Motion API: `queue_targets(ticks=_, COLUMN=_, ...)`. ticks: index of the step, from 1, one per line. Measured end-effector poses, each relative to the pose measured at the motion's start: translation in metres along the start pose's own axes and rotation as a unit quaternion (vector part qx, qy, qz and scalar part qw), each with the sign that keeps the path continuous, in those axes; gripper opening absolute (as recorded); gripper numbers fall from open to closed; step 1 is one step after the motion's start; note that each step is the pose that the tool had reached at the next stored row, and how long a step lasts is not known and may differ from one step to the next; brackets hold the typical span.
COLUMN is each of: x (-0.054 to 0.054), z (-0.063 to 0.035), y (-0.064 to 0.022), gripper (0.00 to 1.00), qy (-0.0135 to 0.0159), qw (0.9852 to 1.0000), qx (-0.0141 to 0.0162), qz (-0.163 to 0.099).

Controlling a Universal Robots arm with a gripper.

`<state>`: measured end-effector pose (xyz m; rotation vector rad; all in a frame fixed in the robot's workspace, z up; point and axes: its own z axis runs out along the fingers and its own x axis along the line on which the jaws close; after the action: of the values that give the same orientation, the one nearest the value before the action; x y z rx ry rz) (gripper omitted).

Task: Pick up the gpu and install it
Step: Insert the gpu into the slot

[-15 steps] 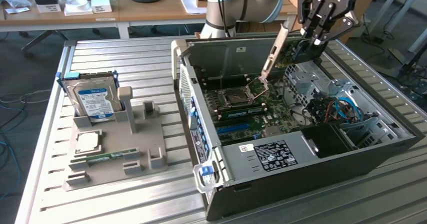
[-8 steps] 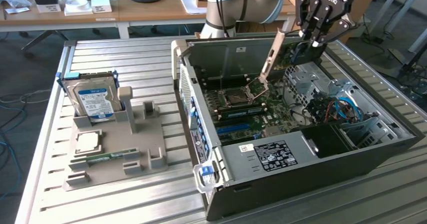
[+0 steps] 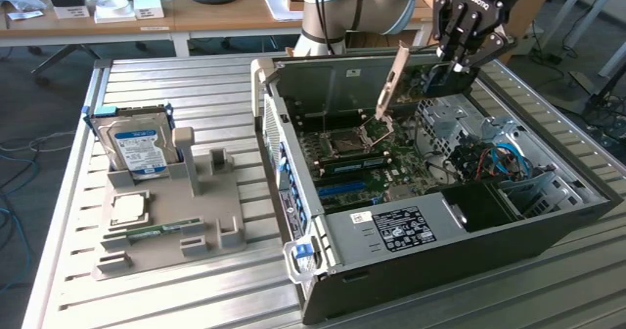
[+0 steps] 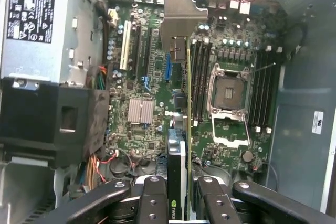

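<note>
My gripper is partly closed, clamped on the gpu. I hold the card on edge over the motherboard of the open computer case, at its far side on the exterior view's right. The card is thin and green, with a black cooler block bearing a green logo on one face. Its silver end bracket slants down toward the CPU socket.

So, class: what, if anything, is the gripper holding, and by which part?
The gpu, clamped across its two faces at the end opposite its silver bracket.
</note>
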<state>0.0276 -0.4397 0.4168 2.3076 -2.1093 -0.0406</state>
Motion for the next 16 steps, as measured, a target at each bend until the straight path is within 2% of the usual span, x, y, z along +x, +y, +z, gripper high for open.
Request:
queue_targets(ticks=3, x=0.000, z=0.0022, y=0.0025, gripper=0.27, qy=-0.0002, qw=1.0000, qx=0.0010, qz=0.008)
queue_targets(ticks=10, x=0.000, z=0.0028, y=0.0026, gripper=0.27, qy=-0.0003, qw=1.0000, qx=0.0011, qz=0.009)
queue_targets(ticks=16, x=-0.001, z=0.0112, y=0.0089, gripper=0.27, qy=-0.0001, qw=1.0000, qx=0.0020, qz=0.009)
